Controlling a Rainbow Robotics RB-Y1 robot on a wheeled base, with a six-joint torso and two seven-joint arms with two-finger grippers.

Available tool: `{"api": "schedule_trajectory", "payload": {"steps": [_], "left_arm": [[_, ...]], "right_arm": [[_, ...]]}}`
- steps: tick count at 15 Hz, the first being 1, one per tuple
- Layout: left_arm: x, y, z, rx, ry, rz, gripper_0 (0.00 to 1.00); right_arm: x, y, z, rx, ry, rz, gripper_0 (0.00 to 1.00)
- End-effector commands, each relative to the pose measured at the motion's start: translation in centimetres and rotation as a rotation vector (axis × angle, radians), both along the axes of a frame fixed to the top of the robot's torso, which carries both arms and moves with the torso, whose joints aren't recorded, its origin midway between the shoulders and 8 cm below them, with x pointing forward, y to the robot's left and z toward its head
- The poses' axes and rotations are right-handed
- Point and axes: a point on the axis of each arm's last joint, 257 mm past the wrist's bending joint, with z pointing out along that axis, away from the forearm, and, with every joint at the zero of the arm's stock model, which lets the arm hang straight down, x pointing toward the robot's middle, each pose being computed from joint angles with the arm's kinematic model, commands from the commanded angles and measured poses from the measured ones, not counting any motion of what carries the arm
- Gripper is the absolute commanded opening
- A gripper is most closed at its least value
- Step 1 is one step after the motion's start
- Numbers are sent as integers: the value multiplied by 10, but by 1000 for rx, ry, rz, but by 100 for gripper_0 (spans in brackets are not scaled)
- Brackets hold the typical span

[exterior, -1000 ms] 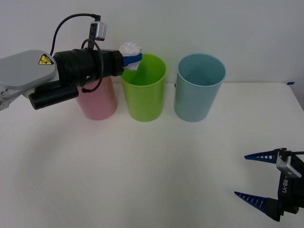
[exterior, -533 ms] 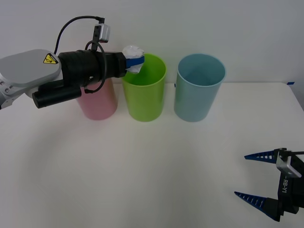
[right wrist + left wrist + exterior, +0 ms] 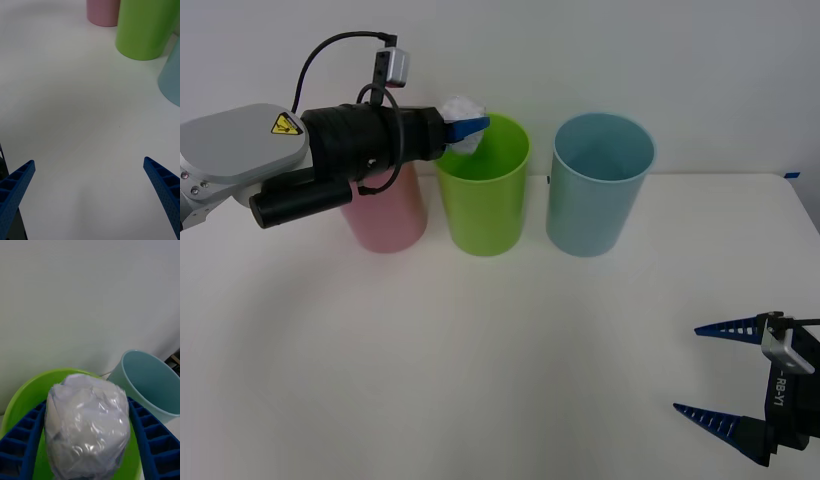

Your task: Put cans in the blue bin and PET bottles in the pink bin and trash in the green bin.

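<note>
My left gripper [image 3: 470, 127] is opening to release the trash [image 3: 462, 107], a crumpled white wad, still between its fingers just above the near-left rim of the green bin [image 3: 482, 190]. In the left wrist view the trash [image 3: 88, 427] sits between the blue fingers [image 3: 22, 438] over the green bin's [image 3: 22, 399] opening. The pink bin [image 3: 390, 215] stands left of the green one, partly behind my left arm. To the right stands the blue bin [image 3: 598, 190]. My right gripper [image 3: 688, 368] rests open low at the table's front right, holding nothing.
The three bins stand in a row near the table's back edge against a white wall. In the right wrist view the green bin [image 3: 146, 26], pink bin [image 3: 102, 13] and blue bin [image 3: 170, 78] are far beyond the open right gripper [image 3: 88, 161], with bare white tabletop [image 3: 75, 112] between.
My left gripper has barely moved at the green bin's rim, but has opened wider to release the trash. The right arm has not moved.
</note>
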Motion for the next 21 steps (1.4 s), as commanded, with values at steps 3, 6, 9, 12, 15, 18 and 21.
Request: {"api": "schedule_trajectory", "payload": {"steps": [3, 6, 9, 12, 15, 18, 21], "left_arm": [[0, 0, 1, -18, 12, 5, 100], [2, 1, 2, -18, 1, 13, 100], [3, 2, 5, -18, -7, 18, 100], [1, -1, 5, -26, -3, 14, 100], [1, -2, 6, -31, -1, 13, 100], [-1, -5, 9, -37, -8, 10, 100], [-10, -14, 36, -61, -50, -20, 100]], "right_arm": [[0, 0, 0, 0, 0, 0, 100], [0, 0, 0, 0, 0, 0, 100], [0, 0, 0, 0, 0, 0, 100], [0, 0, 0, 0, 0, 0, 100], [0, 0, 0, 0, 0, 0, 100], [0, 0, 0, 0, 0, 0, 100], [0, 0, 0, 0, 0, 0, 100]]}}
